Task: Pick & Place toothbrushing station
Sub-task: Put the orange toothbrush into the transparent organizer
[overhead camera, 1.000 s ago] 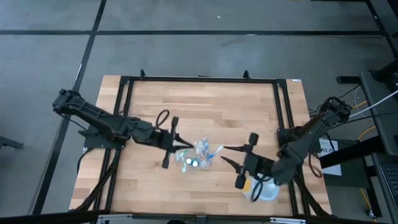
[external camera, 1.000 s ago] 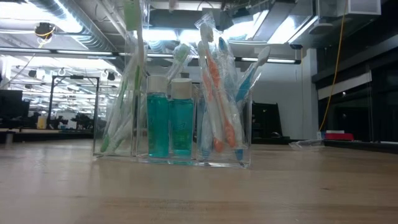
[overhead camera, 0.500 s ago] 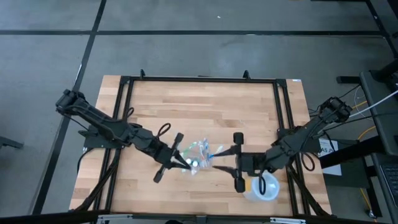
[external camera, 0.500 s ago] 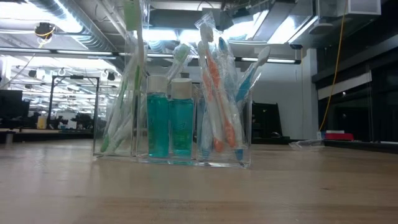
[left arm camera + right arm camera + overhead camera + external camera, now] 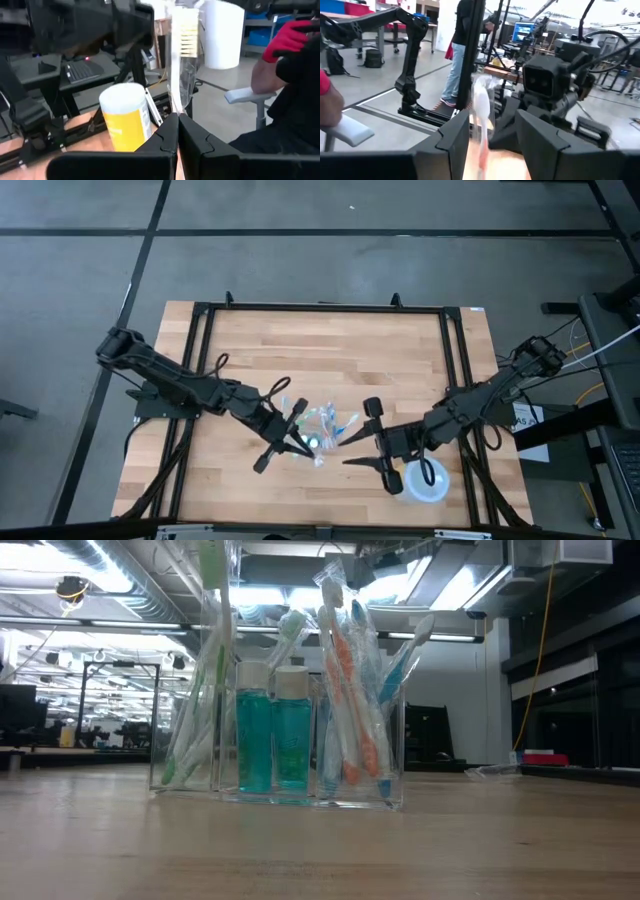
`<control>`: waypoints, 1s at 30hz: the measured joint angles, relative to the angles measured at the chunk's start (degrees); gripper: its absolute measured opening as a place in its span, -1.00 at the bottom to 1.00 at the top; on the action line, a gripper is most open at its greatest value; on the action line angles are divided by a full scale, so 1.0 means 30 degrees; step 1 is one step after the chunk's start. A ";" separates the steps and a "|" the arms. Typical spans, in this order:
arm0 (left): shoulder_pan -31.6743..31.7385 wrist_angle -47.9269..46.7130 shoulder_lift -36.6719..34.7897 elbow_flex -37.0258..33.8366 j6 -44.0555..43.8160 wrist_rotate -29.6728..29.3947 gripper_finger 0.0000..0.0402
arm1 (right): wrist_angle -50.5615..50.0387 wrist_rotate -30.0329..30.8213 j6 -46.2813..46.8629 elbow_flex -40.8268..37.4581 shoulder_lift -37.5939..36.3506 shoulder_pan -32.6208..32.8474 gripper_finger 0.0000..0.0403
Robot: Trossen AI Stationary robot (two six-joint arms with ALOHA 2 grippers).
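From above, the toothbrushing station (image 5: 320, 432) is a small clear holder between the arms — its toothbrushes and bottle tops can be made out. In the low view its leftmost toothbrush is cut off by the upper edge. In the right wrist view a wrapped toothbrush (image 5: 482, 112) is blurred — whether the fingers (image 5: 454, 137) touch it cannot be told.

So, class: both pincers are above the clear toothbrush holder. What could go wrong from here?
1. The left pincer is shut on one wrapped toothbrush, not the holder; opening might drop that brush.
2. The holder is tall and loaded with toothbrushes and bottles; a sideways nudge could tip it.
3. The round white container beside the right arm could get knocked.
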 joint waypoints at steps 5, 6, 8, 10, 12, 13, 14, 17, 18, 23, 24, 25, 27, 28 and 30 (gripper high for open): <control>0.0021 0.0368 0.0287 0.0000 -0.0121 0.0010 -0.99 | 0.0013 -0.1376 0.0434 0.0000 0.0007 -0.0482 -0.20; 0.0021 0.0501 0.0326 0.0000 -0.0121 0.0010 -0.99 | 0.0022 -0.1650 0.0567 0.0000 0.0007 -0.0572 -0.20; 0.0014 0.0445 0.0380 0.0000 -0.0121 0.0018 -0.99 | 0.0022 -0.2104 0.0833 0.0000 0.0007 -0.0744 -0.20; 0.0018 0.0494 0.0377 0.0000 -0.0121 0.0041 -0.99 | 0.0022 -0.2509 0.0953 0.0000 0.0007 -0.0911 -0.20; 0.0021 0.0510 0.0367 0.0000 -0.0121 0.0134 -0.99 | 0.0253 -0.2999 0.1098 0.0000 0.0194 -0.1089 -0.20; 0.0021 0.0512 0.0367 0.0000 -0.0128 0.0142 -0.99 | 0.0361 -0.3300 0.1231 0.0000 0.0312 -0.1213 -0.20; 0.0014 0.0583 0.0376 0.0000 -0.0128 0.0142 -0.99 | 0.0383 -0.3622 0.1292 0.0000 0.0417 -0.1336 -0.20; 0.0043 0.0920 0.0481 0.0000 -0.0136 0.0213 -0.99 | 0.0889 -0.4535 0.1426 0.0000 0.0670 -0.1847 -0.20; 0.0047 0.0918 0.0491 0.0000 -0.0161 0.0336 -0.99 | 0.0881 -0.4688 0.1448 0.0000 0.0677 -0.2008 -0.20; 0.0159 0.0918 0.0491 0.0000 -0.0340 0.0644 -0.99 | 0.1746 -0.5719 0.1386 0.0000 0.0678 -0.2491 -0.20; 0.0159 0.0919 0.0491 0.0000 -0.0347 0.0643 -0.99 | 0.1949 -0.6224 0.1402 0.0000 0.0675 -0.2648 -0.20; 0.0185 0.0918 0.0491 0.0000 -0.0347 0.0644 -0.99 | 0.2008 -0.6640 0.1459 0.0000 0.0670 -0.2815 -0.20; 0.0261 0.0918 0.0491 0.0000 -0.0354 0.0673 -0.99 | 0.1945 -0.6977 0.1637 0.0000 0.0678 -0.3149 -0.20; 0.0271 0.0918 0.0491 0.0000 -0.0362 0.0668 -0.99 | 0.1953 -0.7193 0.1783 0.0000 0.0678 -0.3319 -0.20; 0.0283 0.0911 0.0491 0.0000 -0.0412 0.0659 -0.99 | 0.2025 -0.7660 0.2086 0.0000 0.0678 -0.3601 -0.20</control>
